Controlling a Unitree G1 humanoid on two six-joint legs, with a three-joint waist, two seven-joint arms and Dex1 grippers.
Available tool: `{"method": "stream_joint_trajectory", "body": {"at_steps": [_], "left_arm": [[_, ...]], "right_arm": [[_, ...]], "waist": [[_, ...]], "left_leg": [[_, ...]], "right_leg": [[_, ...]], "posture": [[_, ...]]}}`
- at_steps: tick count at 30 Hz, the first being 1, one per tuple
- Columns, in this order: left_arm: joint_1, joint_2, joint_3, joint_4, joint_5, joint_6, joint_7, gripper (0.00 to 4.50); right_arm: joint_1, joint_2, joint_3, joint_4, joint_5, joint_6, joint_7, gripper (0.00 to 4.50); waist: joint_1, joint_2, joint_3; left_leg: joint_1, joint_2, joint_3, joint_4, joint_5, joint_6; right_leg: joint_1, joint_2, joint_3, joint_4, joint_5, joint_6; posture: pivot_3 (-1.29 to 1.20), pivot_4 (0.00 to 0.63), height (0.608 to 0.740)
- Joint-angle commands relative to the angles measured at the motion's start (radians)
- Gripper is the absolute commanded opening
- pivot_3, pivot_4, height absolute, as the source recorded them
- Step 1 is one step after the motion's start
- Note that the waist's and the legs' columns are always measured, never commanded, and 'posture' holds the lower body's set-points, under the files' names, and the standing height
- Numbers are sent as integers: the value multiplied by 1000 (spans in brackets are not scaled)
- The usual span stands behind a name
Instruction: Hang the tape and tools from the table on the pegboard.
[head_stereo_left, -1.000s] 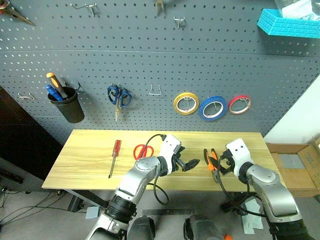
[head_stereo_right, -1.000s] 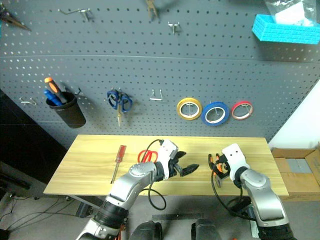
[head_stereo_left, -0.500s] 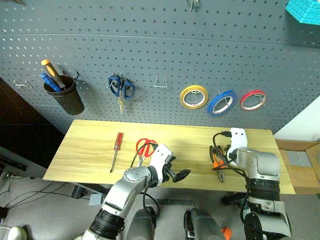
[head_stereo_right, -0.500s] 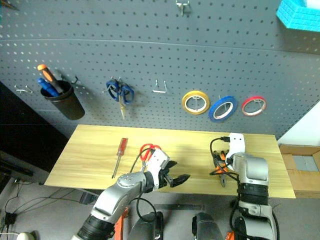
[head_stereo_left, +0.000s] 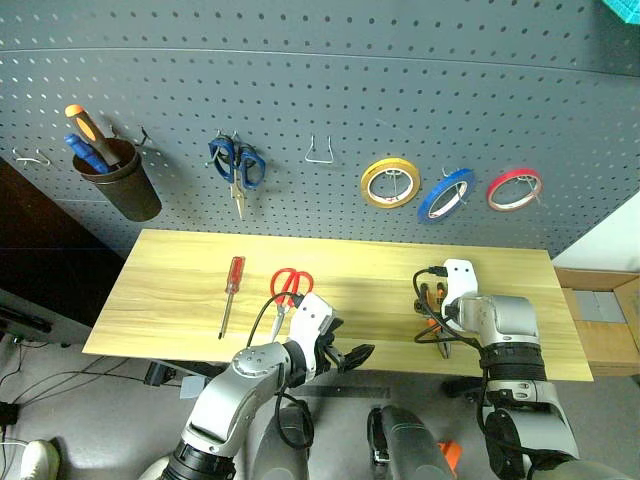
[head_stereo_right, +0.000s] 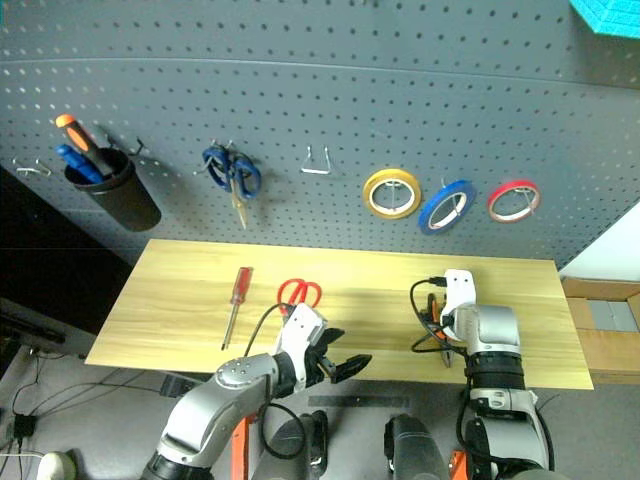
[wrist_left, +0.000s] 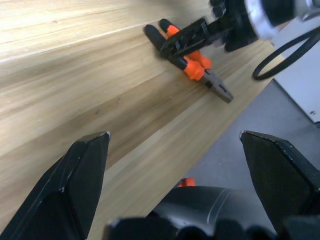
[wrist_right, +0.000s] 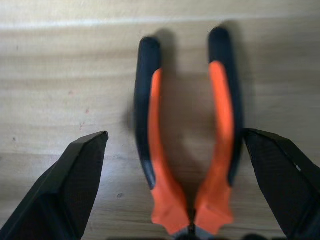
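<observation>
Head eyes overlook table (head_stereo_left: 180, 290); both wrist views share pliers (wrist_right: 187, 140) close.

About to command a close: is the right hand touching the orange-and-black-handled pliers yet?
Apart. In the right wrist view, the right hand straddles the orange-and-black-handled pliers, with bare wood showing between the left black finger and the handles.

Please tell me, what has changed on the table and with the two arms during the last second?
The right gripper has come down over the pliers, open, its fingers on either side of the handles, not gripping. The left gripper, open and empty, has pulled back to the table's near edge. The screwdriver, red scissors and pliers lie where they were; the blue tape hangs on the pegboard as before.
</observation>
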Motion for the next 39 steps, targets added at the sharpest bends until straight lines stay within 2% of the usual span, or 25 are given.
{"method": "stream_joint_trajectory", "body": {"at_steps": [1, 5, 10, 11, 18, 20, 25, 27, 30, 34, 39], "left_arm": [[7, -7, 0, -57, -23, 13, 11, 4500], [6, -14, 13, -64, -44, 19, 12, 4500], [3, -24, 24, -70, -72, 29, 16, 4500], [1, -24, 21, -69, -73, 28, 17, 4500], [-16, -29, 2, -40, -65, 3, 18, 4500], [-21, -25, 16, -51, -70, -1, 18, 4500], [9, -19, 86, -121, -124, 27, 27, 4500], [21, -5, 118, -159, -147, 36, 28, 4500], [16, 6, 179, -198, -178, 45, 41, 4500], [-27, 6, 281, -263, -218, 56, 99, 4500], [-98, -5, 330, -296, -235, 79, 173, 4500]], "right_arm": [[-6, -22, 26, 42, 6, -54, 21, 4447], [7, -55, 56, 89, -4, -114, 38, 4447], [13, -67, 50, 92, 3, -125, 34, 2814], [14, -67, 46, 89, 5, -124, 32, 2739], [25, -73, 38, 23, 19, -105, 31, 2740], [63, -91, 57, -92, 42, -93, 79, 2740], [224, -153, 168, -564, 146, -104, 236, 2740], [260, -124, 180, -743, 203, -105, 249, 2740], [234, -53, 206, -886, 249, -136, 232, 2740], [100, 22, 288, -862, 195, -301, 191, 2740], [-28, 55, 323, -725, 143, -496, 183, 2740]], "waist": [[0, -1, 1], [5, -3, 4], [8, -4, 5], [8, -4, 5], [10, -4, 5], [16, -4, 5], [17, 0, 2], [14, 0, -1], [8, 0, -11], [6, -4, -36], [20, -18, -74]], "left_leg": [[0, 0, 0, 0, 0, 0], [0, 0, 0, 0, 0, 0], [0, 0, 0, 0, 0, 0], [0, 0, 0, 0, 0, 0], [0, 0, 0, -1, 0, 0], [-1, 0, 0, -2, 0, 0], [-10, -1, 1, -5, 0, -1], [-15, 0, 0, -4, 0, -2], [-15, 1, -2, -3, 1, -7], [-16, 0, -5, 1, 1, -7], [-15, -2, -6, 5, 3, -6]], "right_leg": [[0, 0, 0, 0, 0, 0], [0, 0, 0, -1, 0, 1], [0, -1, 0, -2, 0, 1], [0, -1, 0, -2, 0, 1], [0, -1, 0, -4, 0, 1], [0, -1, 0, -4, 0, 1], [-10, -1, 0, -4, 0, 3], [-14, 0, 0, -3, 0, 3], [-15, 2, -3, -1, 0, 3], [-14, 1, -5, 1, 0, 3], [-10, 1, -6, 0, 2, 5]], "posture": [[133, 298, 740], [144, 303, 740], [133, 298, 740], [133, 298, 740], [113, 271, 740], [105, 250, 740], [80, 182, 740], [82, 156, 740], [90, 124, 740], [104, 78, 740], [130, 63, 740]]}}
